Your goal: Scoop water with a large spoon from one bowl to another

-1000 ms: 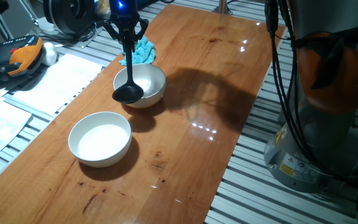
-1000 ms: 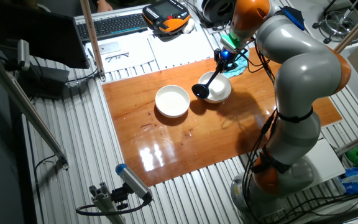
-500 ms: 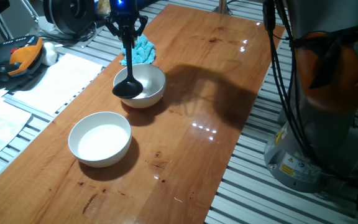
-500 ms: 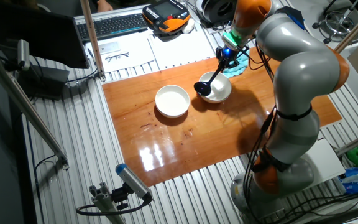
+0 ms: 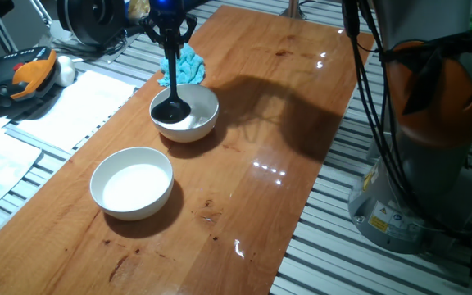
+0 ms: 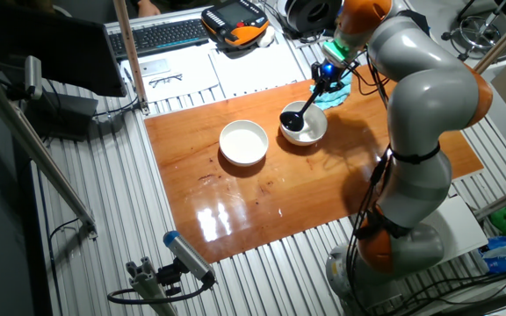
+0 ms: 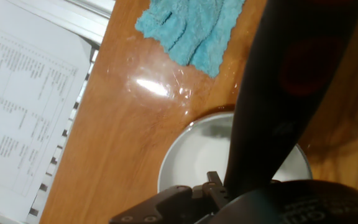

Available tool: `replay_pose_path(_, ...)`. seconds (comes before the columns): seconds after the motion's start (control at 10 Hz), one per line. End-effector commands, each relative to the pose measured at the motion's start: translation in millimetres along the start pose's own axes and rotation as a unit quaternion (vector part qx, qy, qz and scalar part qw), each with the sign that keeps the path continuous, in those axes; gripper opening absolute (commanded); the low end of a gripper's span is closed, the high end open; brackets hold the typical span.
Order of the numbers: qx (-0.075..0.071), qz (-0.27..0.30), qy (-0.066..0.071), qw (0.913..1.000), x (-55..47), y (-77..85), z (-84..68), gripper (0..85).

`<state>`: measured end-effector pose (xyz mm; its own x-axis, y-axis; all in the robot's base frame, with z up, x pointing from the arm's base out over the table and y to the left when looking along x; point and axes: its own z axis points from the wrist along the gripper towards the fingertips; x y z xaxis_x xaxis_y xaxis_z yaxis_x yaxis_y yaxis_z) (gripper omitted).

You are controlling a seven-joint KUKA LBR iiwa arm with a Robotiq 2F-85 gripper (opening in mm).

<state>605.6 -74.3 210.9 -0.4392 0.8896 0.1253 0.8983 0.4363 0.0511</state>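
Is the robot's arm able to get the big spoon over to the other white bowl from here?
Probably yes. The gripper holds the large spoon above the far bowl, and only bare table lies before the near bowl.

1. The arm (image 6: 420, 105) is built of rounded, light grey shells, glossy enough to catch highlights
2. Orange bands mark its joints: one near the wrist (image 6: 363, 13), one at the elbow's edge, one low by the base (image 6: 380, 250)
3. Black cables (image 5: 375, 106) run in a loose bundle down the lower links
4. The grey base (image 5: 400, 213) carries a small yellow warning sticker and a white label
5. The gripper (image 5: 169, 20) is black, with a blue light glowing above its jaws
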Motion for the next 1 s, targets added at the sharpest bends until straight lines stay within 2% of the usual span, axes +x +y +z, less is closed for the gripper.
replay_pose_path(0.0,-0.002,-0.005,0.0,1.0,-1.6,0.3,1.0,0.0)
replay_pose_path(0.3,-0.005,-0.02,0.003,0.9998,0.1,1.9,2.8,0.0)
replay_pose_path(0.6,-0.007,-0.034,0.007,0.9994,-4.9,5.0,7.5,0.0)
replay_pose_path(0.9,-0.017,-0.079,0.006,0.9967,-7.9,6.6,10.2,0.0)
